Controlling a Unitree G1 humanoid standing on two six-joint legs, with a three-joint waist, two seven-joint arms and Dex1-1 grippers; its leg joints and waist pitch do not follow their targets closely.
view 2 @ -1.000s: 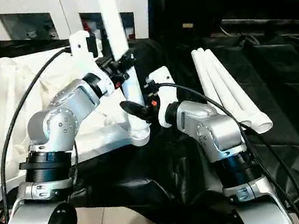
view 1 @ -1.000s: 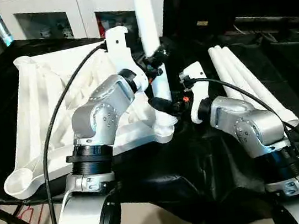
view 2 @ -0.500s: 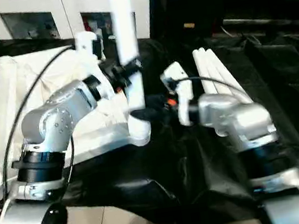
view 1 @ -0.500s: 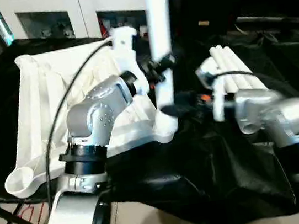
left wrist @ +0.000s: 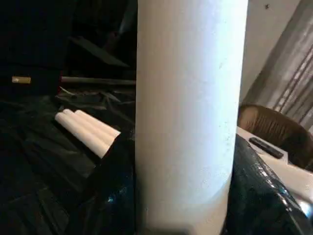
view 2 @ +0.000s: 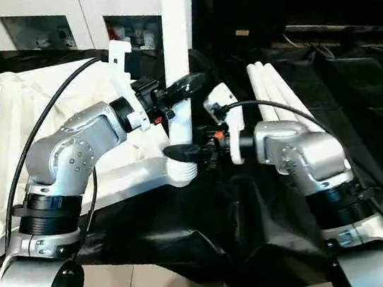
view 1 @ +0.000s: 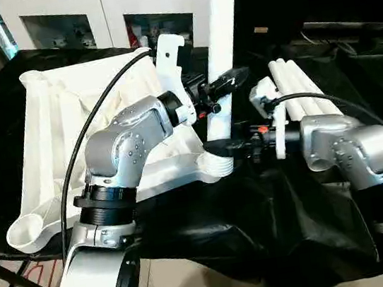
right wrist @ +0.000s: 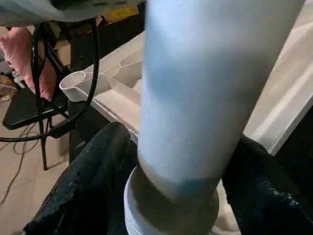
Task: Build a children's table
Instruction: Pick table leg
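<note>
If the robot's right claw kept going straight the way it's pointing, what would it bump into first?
Most likely the standing white leg. The right claw points at its lower end, just above the tabletop's corner socket, with one black finger on either side of the tube. Contact can't be confirmed.

We can't make out any readable text, brand, number or sign anywhere here. There's a small yellowish tag (view 1: 259,30) on the dark stuff at the back, but whatever's on it is too tiny for us to read.
</note>
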